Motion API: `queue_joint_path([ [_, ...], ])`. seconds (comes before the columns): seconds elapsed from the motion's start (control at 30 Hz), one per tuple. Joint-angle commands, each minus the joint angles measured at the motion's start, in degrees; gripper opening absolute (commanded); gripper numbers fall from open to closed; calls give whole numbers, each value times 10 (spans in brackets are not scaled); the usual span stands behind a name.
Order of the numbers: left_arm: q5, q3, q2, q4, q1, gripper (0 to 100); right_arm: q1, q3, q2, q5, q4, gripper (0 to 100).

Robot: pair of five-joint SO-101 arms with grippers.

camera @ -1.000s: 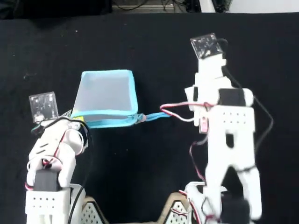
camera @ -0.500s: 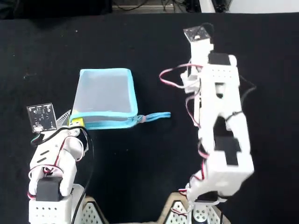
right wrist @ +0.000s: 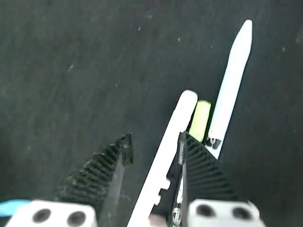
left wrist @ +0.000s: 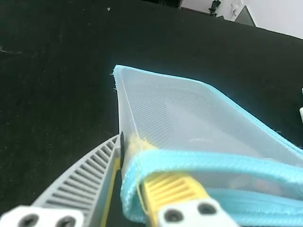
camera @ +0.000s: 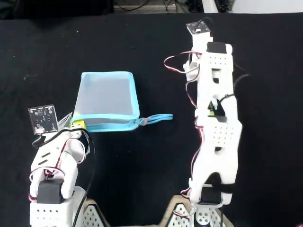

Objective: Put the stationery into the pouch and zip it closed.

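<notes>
The translucent pouch [camera: 106,97] with cyan trim lies left of centre, its mouth toward the arms. My left gripper [camera: 75,125] is shut on the pouch's [left wrist: 189,118] near-left corner, with the yellow finger [left wrist: 173,191] inside the mouth and the grey finger [left wrist: 85,182] outside. My right arm [camera: 215,109] stretches far across the table's right side. Its gripper [right wrist: 154,138] is open just above the cloth, and a white pen [right wrist: 182,111] lies between the black fingers. Beside that pen rest a yellow-green piece [right wrist: 200,118] and a second white pen [right wrist: 233,71].
The pouch's cyan zipper cord [camera: 158,117] trails to the right toward my right arm. Black cloth [camera: 142,47] covers the whole table. Both arm bases stand at the near edge.
My right arm swung away from the zipper cord and stretched out toward the far edge. The left arm stayed in place, still holding the pouch corner.
</notes>
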Motion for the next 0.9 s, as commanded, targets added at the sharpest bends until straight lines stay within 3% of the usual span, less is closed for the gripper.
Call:
queue_joint_path([
  [0.0, 4, -7, -7, -4, -7, 30, 22, -132, 44, -23, 20, 145],
  [0.47, 4, -7, -7, -4, -7, 30, 20, -423, 252, -29, 88, 144],
  [0.87, 4, -7, -8, -4, -7, 30, -27, -479, 269, 11, 117, 145],
])
